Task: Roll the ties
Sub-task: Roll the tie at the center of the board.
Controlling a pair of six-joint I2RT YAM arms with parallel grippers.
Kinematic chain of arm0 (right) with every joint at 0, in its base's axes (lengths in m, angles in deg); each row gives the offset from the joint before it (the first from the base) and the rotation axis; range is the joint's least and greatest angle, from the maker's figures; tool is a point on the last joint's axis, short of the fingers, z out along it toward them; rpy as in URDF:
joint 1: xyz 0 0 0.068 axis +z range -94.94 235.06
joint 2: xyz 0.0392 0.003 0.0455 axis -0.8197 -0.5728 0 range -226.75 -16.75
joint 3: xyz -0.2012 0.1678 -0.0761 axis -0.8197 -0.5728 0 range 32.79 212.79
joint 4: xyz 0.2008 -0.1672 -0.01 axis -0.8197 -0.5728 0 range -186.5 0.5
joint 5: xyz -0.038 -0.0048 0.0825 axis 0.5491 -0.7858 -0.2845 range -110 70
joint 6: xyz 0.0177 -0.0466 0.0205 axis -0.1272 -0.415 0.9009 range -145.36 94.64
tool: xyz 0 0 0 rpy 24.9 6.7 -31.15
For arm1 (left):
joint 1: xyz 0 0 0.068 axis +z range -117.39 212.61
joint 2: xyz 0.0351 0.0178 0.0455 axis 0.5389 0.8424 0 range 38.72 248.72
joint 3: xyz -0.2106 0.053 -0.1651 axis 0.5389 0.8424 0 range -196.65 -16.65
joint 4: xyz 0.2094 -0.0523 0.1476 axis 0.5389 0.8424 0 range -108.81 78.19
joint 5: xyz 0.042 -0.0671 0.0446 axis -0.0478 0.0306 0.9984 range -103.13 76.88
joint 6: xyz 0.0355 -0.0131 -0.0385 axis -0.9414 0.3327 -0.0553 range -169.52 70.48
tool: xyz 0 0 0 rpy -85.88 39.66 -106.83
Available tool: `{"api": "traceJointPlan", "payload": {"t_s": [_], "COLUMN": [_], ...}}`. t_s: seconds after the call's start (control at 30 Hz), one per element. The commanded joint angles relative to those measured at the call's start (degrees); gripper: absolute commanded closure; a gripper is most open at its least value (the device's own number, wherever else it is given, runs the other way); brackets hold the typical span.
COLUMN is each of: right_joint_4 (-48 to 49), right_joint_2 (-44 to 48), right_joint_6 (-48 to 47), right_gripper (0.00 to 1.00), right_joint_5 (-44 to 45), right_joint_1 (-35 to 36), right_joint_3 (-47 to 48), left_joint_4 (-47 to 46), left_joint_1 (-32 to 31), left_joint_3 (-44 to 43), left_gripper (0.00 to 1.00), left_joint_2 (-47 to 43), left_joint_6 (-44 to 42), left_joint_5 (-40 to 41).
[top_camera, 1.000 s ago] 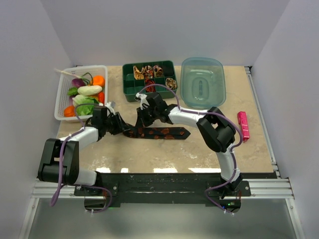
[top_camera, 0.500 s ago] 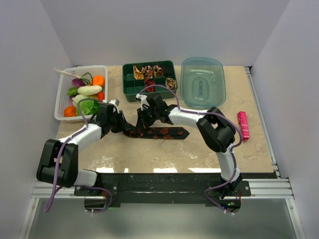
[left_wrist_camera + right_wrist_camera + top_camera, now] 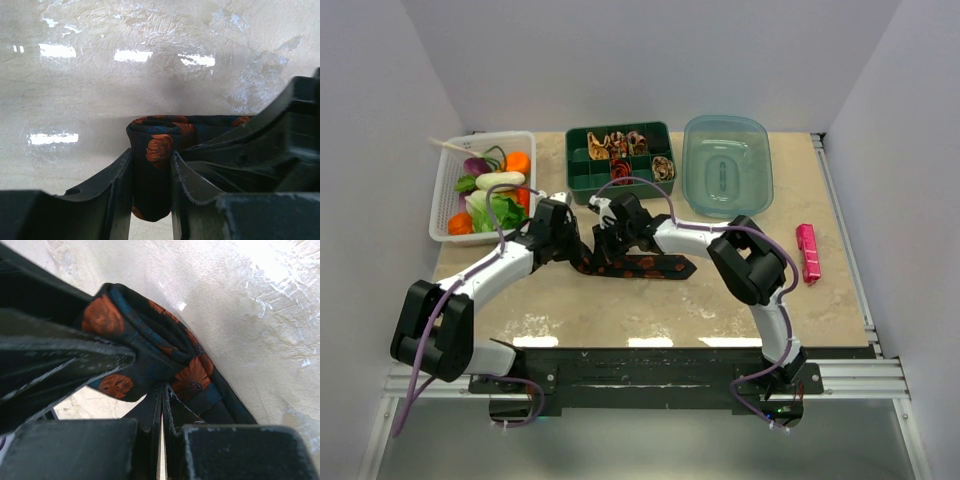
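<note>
Starting far L: white basket (image 3: 438, 208) of toy veg sitting at back-left of table (image 3: 620, 310), not part of the job.

Moving R: L hand (image 3: 561, 232) reaching in toward centre, clamping at a narrow gap on the started end of the black tie (image 3: 645, 266). Wrist cam showing a small fat coil wedged betw. both fingers (image 3: 120, 190), orange flowers facing out, coil resting just above the tabletop.

Next over: R hand (image 3: 611, 228) meeting the same end from the far side, fingers fully closed, tips pressing right against the folded fabric. Not possible to tell whether any cloth is actually being pinched.

Trailing R from both hands: rest of the black tie lying flat and straight, wide pointed end furthest R, unrolled.

Behind centre: green divided box (image 3: 582, 180) holding coiled ties (image 3: 620, 143) in tan, red and dark, packed in back and front compartments, so those apparently finished. Further R: clear blue tub (image 3: 727, 165), then pink bar (image 3: 807, 252) near R edge, both well apart from the work.

Judging progress: most ties done and boxed; this one only just begun, w/ a turn or so wound and nearly all its length remaining. Left to do, prob.: winding on to the wide end, keeping the coil tight, then dropping it into the box.
</note>
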Motion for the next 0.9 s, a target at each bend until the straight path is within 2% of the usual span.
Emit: {"api": "traceJointPlan", "payload": {"t_s": [0.0,0.17,0.4,0.63,0.87], "right_joint_4": [1.7,5.7,7.1,7.2,8.1], "right_joint_2": [-1.0,-0.9,-2.3,-1.3,2.4], "right_joint_6": [0.6,2.9,4.9,5.2,6.0], "right_gripper": [1.0,1.0,1.0,1.0,1.0], "right_joint_5": [-1.5,-1.4,-2.0,-3.0,-5.4], "right_joint_1": [0.5,0.5,0.5,0.2,-1.8], "right_joint_3": [1.9,0.6,1.3,1.3,-0.8], "left_joint_4": [1.0,2.6,2.7,3.3,6.6], "left_joint_1": [-3.0,-7.2,-10.2,-10.8,-10.9], "left_joint_3": [-3.9,-6.0,-7.5,-8.0,-8.7], "left_gripper": [0.84,0.85,0.85,0.89,0.95], "left_joint_2": [-1.1,0.6,3.0,3.6,3.9], "left_joint_6": [-1.0,-0.4,0.0,-0.1,-0.8], "left_joint_5": [5.5,8.9,9.4,11.0,17.0]}}
